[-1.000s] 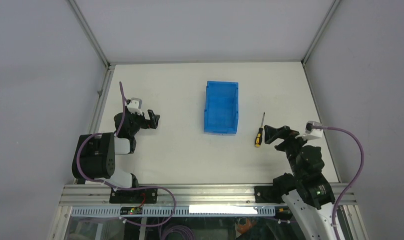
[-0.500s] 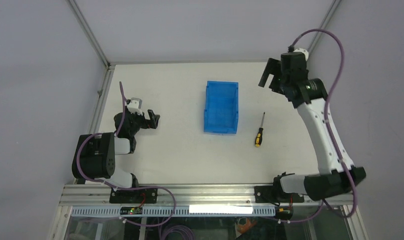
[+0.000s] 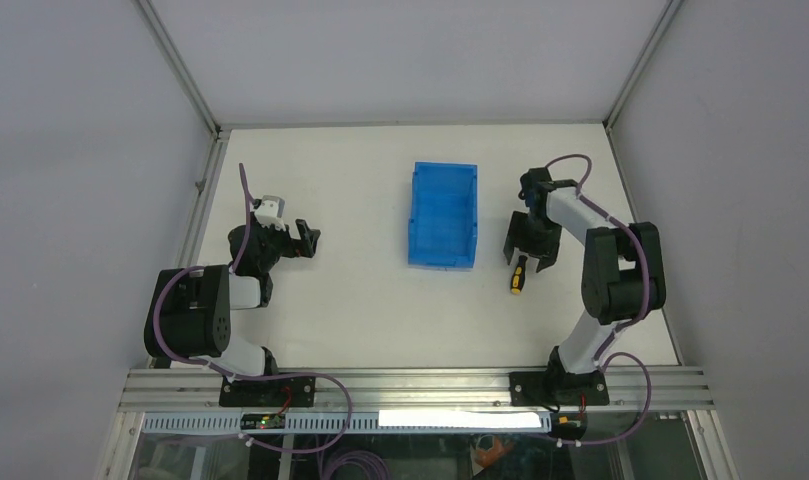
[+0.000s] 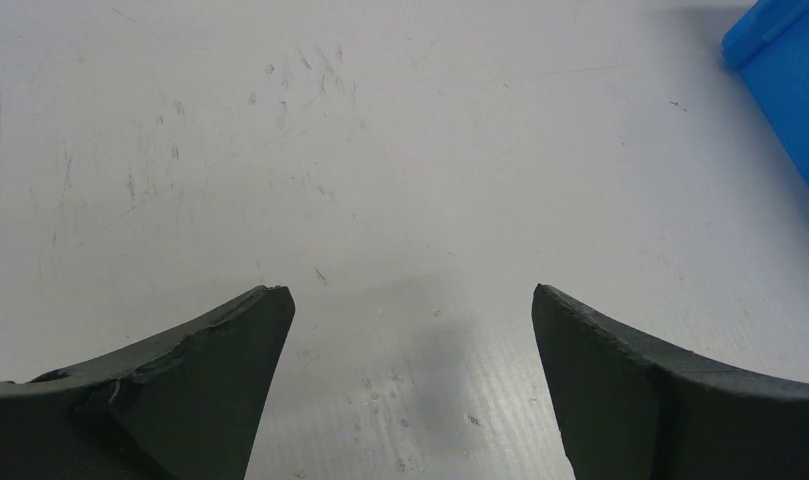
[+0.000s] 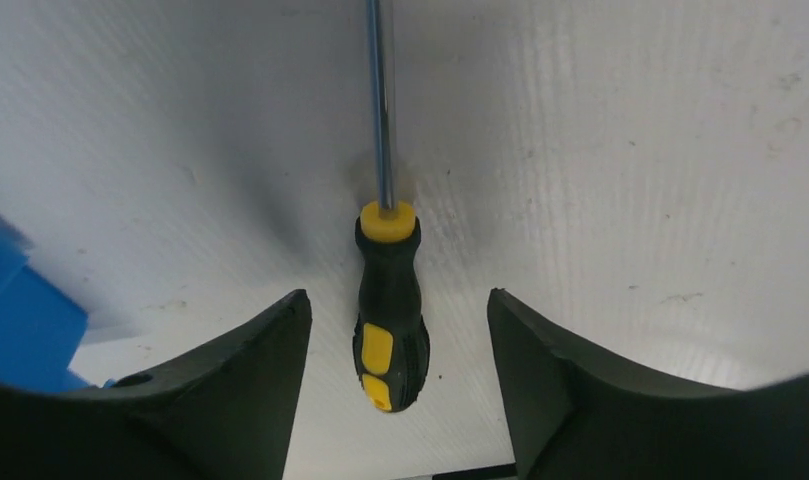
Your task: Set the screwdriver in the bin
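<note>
The screwdriver lies flat on the white table just right of the blue bin, handle nearest me; its shaft is under my right gripper in the top view. In the right wrist view the black-and-yellow handle lies between my open fingers, untouched, and the shaft runs away from the right gripper. A corner of the bin shows at left. My left gripper is open and empty far left of the bin, over bare table.
The bin's corner shows at the top right of the left wrist view. Aluminium frame rails edge the table at left, and grey walls enclose it at the back and sides.
My right arm has swung from the far right corner down over the screwdriver, open fingers now on either side of its handle. The left arm, bin and screwdriver have not moved.
</note>
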`<state>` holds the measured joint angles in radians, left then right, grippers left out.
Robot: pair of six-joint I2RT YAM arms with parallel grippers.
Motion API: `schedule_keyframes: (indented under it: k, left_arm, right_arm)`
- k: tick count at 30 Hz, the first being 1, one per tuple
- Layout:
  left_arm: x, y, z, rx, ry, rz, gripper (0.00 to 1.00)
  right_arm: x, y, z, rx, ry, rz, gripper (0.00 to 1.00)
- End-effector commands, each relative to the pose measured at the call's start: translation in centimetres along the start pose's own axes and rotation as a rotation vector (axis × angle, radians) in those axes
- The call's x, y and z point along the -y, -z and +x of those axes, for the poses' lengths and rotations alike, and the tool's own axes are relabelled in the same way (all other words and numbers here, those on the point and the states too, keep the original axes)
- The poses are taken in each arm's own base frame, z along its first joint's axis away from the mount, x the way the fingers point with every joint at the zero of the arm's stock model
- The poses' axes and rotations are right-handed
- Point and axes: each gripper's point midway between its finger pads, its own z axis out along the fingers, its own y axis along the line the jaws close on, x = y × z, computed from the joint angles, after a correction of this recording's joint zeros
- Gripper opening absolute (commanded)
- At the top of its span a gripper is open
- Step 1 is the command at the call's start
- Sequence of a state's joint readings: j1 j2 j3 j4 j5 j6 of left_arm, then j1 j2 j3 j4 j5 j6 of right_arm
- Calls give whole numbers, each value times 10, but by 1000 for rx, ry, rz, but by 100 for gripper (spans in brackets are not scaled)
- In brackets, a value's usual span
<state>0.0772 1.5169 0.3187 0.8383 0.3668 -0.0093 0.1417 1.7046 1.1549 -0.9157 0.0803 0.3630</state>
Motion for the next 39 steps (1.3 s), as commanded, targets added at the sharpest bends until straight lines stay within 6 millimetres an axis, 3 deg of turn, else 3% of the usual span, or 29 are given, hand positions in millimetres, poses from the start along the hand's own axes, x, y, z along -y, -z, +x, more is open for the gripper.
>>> schedule_keyframes:
  k: [1,4,6,9,12,18,21,25,30,35,39]
  left_arm:
    - [3,-6,-27,88,-32,15,99]
    - [3,-6,-27,88,-32,15,99]
    - [3,-6,-27,87,-32,14,99]
    - [3,-6,-27,88,-33,14,99]
    - [3,-6,-27,87,-32,14,99]
    - [3,-6,-27,86,-32,14,99]
    - [3,-6,-27,86,-32,15,99]
    - [3,-6,-27,88,-32,14,99]
    - [3,-6,-27,87,-32,14,99]
    - [3,-6,-27,88,-32,14,99]
    - [3,-6,-27,88,-32,14,99]
  right_arm:
    - [-12,-23,-6,20,-20,-49,64]
    - [-13,-35,-1,-7,-11,-53,48]
    - [-13,-35,0,-14,-2,-50,29]
    - [-10,-16,-9,13,19,-36,0]
    - [-5,23,-22,57,49,-21,0]
    - [-2,124,-32,70,102,-49,0]
    - [-6,158,-31,72,109,-91,0]
    - [-12,198,-45,166,74,-141,0]
    - [-53,217,-51,222,57,-270,0]
    - [-143,232,-53,371,158,-396,0]
    - [-187,223,-54,400,221,-377,0]
